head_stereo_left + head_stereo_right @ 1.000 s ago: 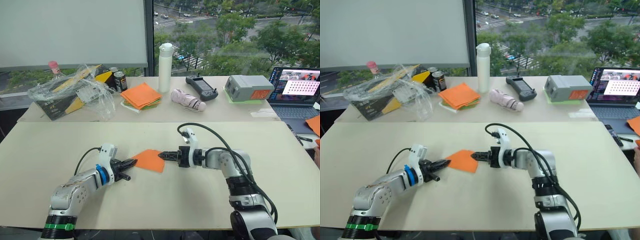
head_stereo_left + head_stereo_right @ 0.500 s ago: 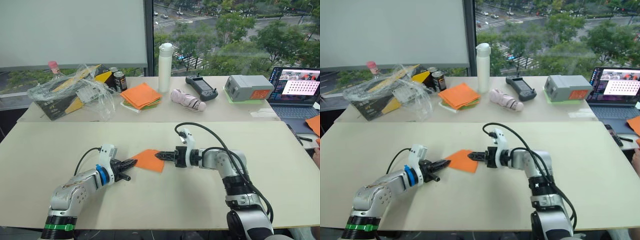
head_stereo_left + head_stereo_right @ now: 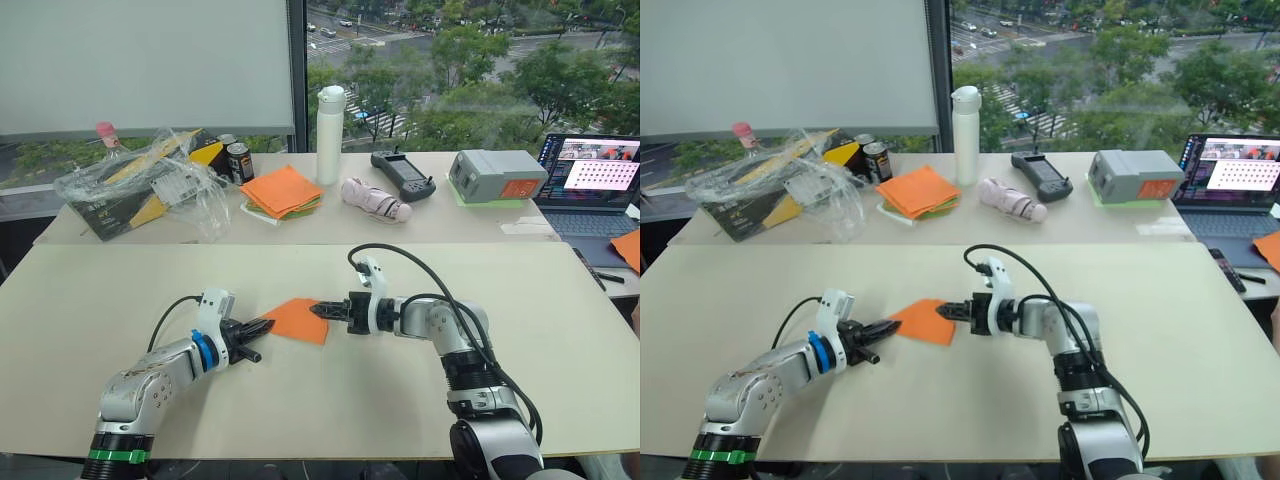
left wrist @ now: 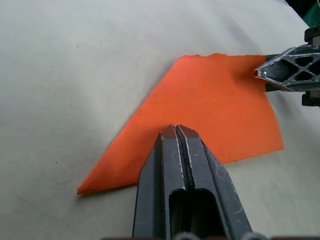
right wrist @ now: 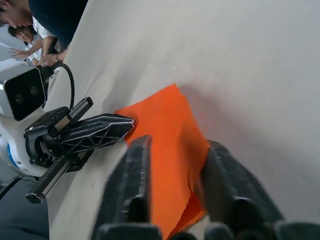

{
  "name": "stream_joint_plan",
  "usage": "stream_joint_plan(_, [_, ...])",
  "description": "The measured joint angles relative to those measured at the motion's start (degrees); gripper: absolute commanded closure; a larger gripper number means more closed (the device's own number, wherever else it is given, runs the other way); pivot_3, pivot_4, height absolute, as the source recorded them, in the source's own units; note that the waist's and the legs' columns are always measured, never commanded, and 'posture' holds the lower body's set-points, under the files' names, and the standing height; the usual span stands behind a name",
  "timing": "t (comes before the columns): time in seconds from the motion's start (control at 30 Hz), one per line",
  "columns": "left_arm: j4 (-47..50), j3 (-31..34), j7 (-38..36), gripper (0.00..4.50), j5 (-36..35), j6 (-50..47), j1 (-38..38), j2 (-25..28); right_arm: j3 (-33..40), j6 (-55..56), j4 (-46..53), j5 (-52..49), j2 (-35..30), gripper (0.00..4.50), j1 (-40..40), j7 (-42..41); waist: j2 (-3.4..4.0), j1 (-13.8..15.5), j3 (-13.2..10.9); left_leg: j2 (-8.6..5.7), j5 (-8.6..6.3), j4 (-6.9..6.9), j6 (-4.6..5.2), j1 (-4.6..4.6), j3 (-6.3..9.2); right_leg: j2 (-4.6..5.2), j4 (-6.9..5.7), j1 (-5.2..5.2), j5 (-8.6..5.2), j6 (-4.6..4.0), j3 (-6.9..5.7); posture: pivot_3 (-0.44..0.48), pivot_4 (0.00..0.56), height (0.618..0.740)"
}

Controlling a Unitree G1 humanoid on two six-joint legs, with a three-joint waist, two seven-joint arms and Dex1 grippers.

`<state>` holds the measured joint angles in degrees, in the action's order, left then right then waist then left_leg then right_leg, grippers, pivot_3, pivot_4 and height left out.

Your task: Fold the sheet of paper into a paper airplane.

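- Left pincer (image 3: 262,327) has its fingers pressed together, pressing down on the near-left edge of the sheet of paper (image 3: 298,319); the left wrist view shows the two fingers (image 4: 179,165) closed tight with no gap over the orange edge.
- Right pincer (image 3: 318,311) stands narrowly parted at the paper's opposite, right edge; the right wrist view shows orange paper (image 5: 170,145) lying between its two spread fingers.
- Paper lies near the middle of the near worktop (image 3: 120,290), between the two pincers, folded into a flat wedge.
- Its long axis runs roughly left to right; the narrow pointed end aims toward the left arm, and the broad, squarer end sits at the right pincer.
- Left wrist view shows the sharp tip (image 4: 82,189) resting on the worktop and the ragged far edge, which the head views leave unclear.
- Right wrist view shows a slight lift of the paper's near corner, and people beyond the worktop's edge.
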<state>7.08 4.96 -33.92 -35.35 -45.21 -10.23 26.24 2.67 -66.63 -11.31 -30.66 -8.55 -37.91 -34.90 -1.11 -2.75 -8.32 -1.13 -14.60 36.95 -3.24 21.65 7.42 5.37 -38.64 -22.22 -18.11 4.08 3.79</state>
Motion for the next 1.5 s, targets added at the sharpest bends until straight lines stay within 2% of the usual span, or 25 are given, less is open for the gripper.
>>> stream_joint_plan(0.03, [0.0,0.0,0.0,4.50,0.0,0.0,0.0,0.0,0.0,0.1,0.2,-0.2,0.0,4.42,0.0,-0.3,0.00,0.0,0.0,0.00,0.00,0.00,0.00,-0.01,0.00,0.00,0.00,0.00,0.00,0.00,0.00,0.000,0.150,0.740])
stream_joint_plan(0.07, [0.1,0.0,0.0,4.50,0.0,-0.1,0.1,0.0,-0.1,0.2,0.5,-0.4,0.0,4.48,0.0,-0.6,0.00,0.0,0.0,0.00,0.00,0.00,0.00,-0.01,0.00,0.00,0.00,0.01,0.00,0.00,0.00,0.000,0.150,0.740])
stream_joint_plan(0.3, [0.6,0.2,0.0,4.50,0.0,-0.5,0.2,0.1,-5.3,4.8,3.2,0.9,-3.1,4.48,1.6,-3.5,0.00,0.1,0.0,0.00,-0.01,0.00,0.01,0.02,0.00,0.01,0.04,0.00,0.00,0.00,0.00,0.000,0.150,0.740])
stream_joint_plan(0.43, [0.9,0.3,-0.1,4.50,0.0,-1.0,0.2,0.2,-13.6,16.5,9.5,6.1,-8.2,4.48,6.1,-8.8,0.00,0.1,0.0,-0.01,-0.02,-0.01,0.03,0.05,-0.02,0.01,0.10,0.00,0.00,0.00,-0.01,0.000,0.150,0.740])
stream_joint_plan(0.6, [0.9,0.4,-0.1,4.50,0.0,-1.1,0.2,0.2,-20.5,37.2,11.7,15.5,-12.0,4.48,8.2,-13.3,0.00,0.1,0.0,0.00,-0.01,0.00,0.02,0.03,-0.02,0.01,0.10,0.00,0.00,0.01,-0.01,0.000,0.150,0.740])
stream_joint_plan(0.73, [0.9,0.4,-0.1,4.50,0.0,-1.1,0.1,0.2,-22.8,49.6,11.1,20.9,-12.6,4.48,8.2,-14.8,-0.01,0.1,0.0,0.00,-0.01,0.00,0.02,0.03,-0.02,0.01,0.11,0.01,0.00,0.01,-0.01,0.000,0.150,0.740])
stream_joint_plan(1.0, [0.9,0.4,-0.1,4.50,0.0,-1.3,0.0,0.2,-28.6,81.1,4.1,35.2,-17.0,4.48,7.3,-16.2,-0.01,0.2,0.0,0.00,-0.01,0.00,0.02,0.02,-0.03,0.01,0.12,0.02,0.00,0.00,-0.01,0.000,0.150,0.740])
stream_joint_plan(1.37, [0.9,0.5,-0.1,4.50,0.0,-1.4,0.0,0.1,-31.9,101.3,-3.8,49.3,-18.6,4.48,4.8,-12.2,-0.01,0.2,0.0,0.00,0.00,0.00,0.00,-0.01,-0.04,0.00,0.12,0.04,0.00,0.00,0.00,0.000,0.150,0.740])
stream_joint_plan(1.5, [0.9,0.5,-0.1,4.50,0.0,-1.5,-0.1,0.1,-33.2,105.1,-5.2,53.7,-18.9,4.48,3.7,-9.8,-0.01,0.2,0.0,0.00,0.01,0.01,-0.02,-0.02,-0.04,0.01,0.12,0.05,0.00,0.00,0.00,0.000,0.150,0.740])
